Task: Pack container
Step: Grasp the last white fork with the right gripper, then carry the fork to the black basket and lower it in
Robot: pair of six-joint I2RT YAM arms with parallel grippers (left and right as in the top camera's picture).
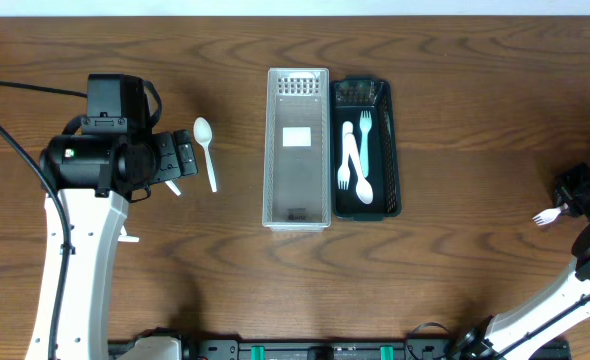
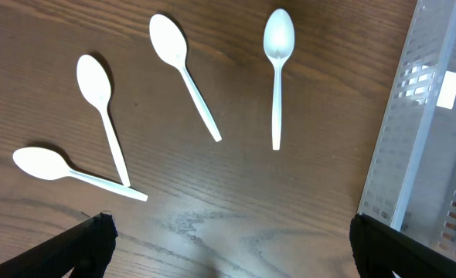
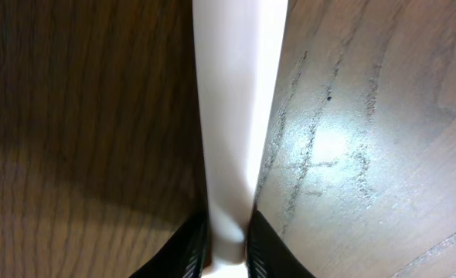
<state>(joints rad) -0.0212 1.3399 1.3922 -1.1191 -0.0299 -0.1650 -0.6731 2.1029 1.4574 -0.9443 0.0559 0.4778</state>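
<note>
The black rectangular plastic container (image 1: 394, 150) lies near the middle of the desk (image 1: 475, 60), a little toward the far edge. It holds loose white plastic cutlery (image 1: 363, 160); tines of two forks can be read, but the overlapping pieces are too small to count. Touching or just beside it, on the side toward the desk's left edge, lies a clear perforated plastic bin (image 1: 297, 190) with a white label patch (image 1: 296, 137). The left wrist view cuts this bin off at the frame edge.

Toward the left edge, the overhead view shows only one white plastic spoon (image 1: 207, 152), because the left arm covers the rest. The left wrist view shows four of them lying flat; the two nearest spoons (image 2: 103, 112) meet at their handle ends. The left tool (image 2: 229, 243) hangs above them with its fingers spread wide and nothing between them.

Near the right edge, the right tool (image 3: 228, 251) is clamped on a white plastic fork (image 1: 546, 216). Its wrist view shows only the handle, and the overhead view only the tined end.
</note>
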